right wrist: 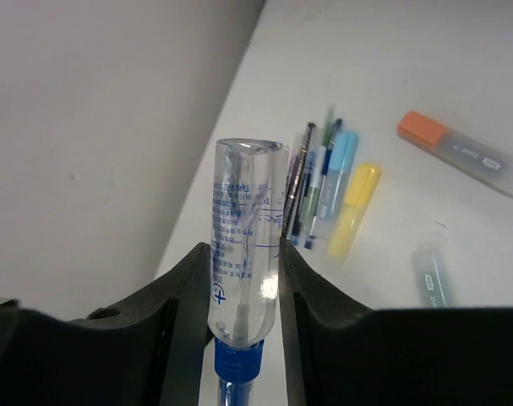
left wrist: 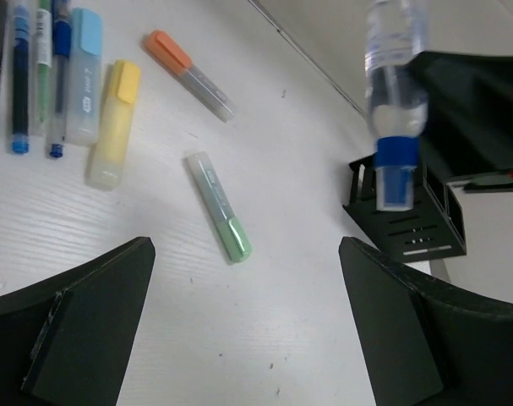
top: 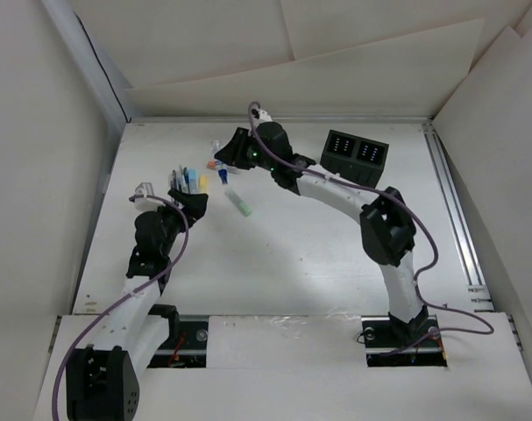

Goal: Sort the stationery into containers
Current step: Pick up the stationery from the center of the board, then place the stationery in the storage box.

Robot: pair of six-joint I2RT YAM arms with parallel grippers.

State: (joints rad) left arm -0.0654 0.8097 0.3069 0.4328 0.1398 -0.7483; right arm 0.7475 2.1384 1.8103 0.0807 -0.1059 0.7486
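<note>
Black and spread wide, the left gripper (left wrist: 245, 245) is hovering empty, far left of the organizer box (top: 355, 152), over a green highlighter (left wrist: 218, 203) and a row of pens (left wrist: 62, 76). Farther back, nearer that box's left side, the right gripper (right wrist: 243, 254) is clamping a clear, blue-capped glue bottle (right wrist: 243, 194), cap down in the air. This looks like the carrying step; next the bottle needs swinging right, above a compartment.

No text can be made out. The clear bottle (right wrist: 243, 245) carries lines of small blue print, too fine to read, and a blue plus-like mark near its cap. The orange-capped highlighter (right wrist: 463, 152) and the light blue highlighter (left wrist: 83, 76) bear white lettering, too blurred to read.
</note>
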